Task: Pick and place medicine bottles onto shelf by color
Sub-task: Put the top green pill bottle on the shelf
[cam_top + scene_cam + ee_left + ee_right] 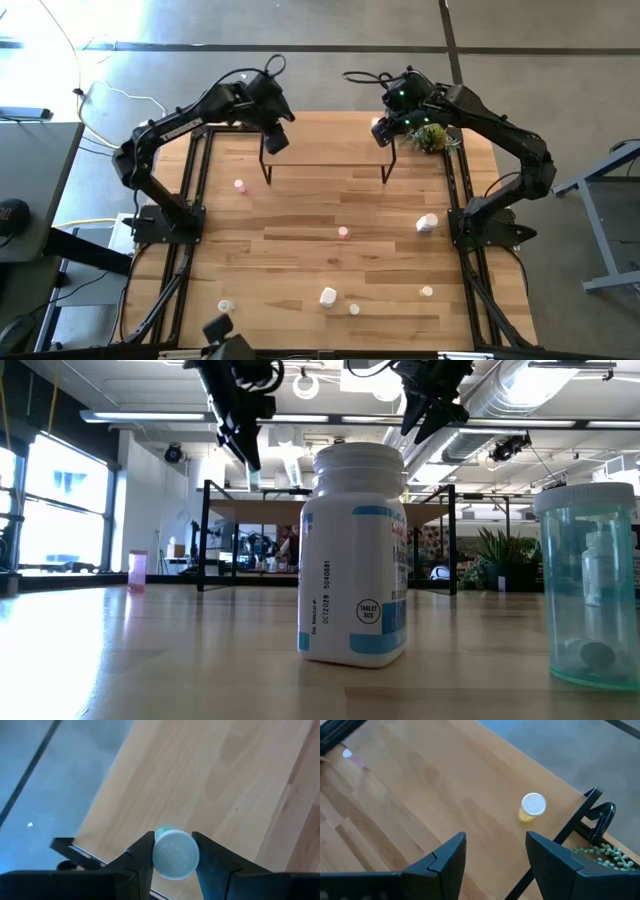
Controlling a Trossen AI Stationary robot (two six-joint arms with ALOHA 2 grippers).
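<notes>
My left gripper (172, 836) is shut on a small pale-green bottle with a white cap (174, 854). It hangs above the left end of the shelf (325, 140), a low riser with a light wood top and black legs at the table's far middle. My right gripper (496, 840) is open and empty above the shelf's right end. A yellow bottle (533, 808) stands on its base on the shelf top near that end. Other small bottles stand scattered on the table: pink ones (239, 185) (343, 232) and white ones (328, 296). My left gripper pinches the bottle by the sides of its cap (156, 854) between its two fingers. The fingers come from above and point down. The bottle hangs upright below them, a little above the shelf top (254, 478).
A green plant (430, 138) stands right beside the shelf's right end. A larger white bottle (427, 222) stands on the table's right. Near the front edge are a white labelled bottle (355, 550), a clear container (590, 590), and small bottles (427, 291) (226, 305).
</notes>
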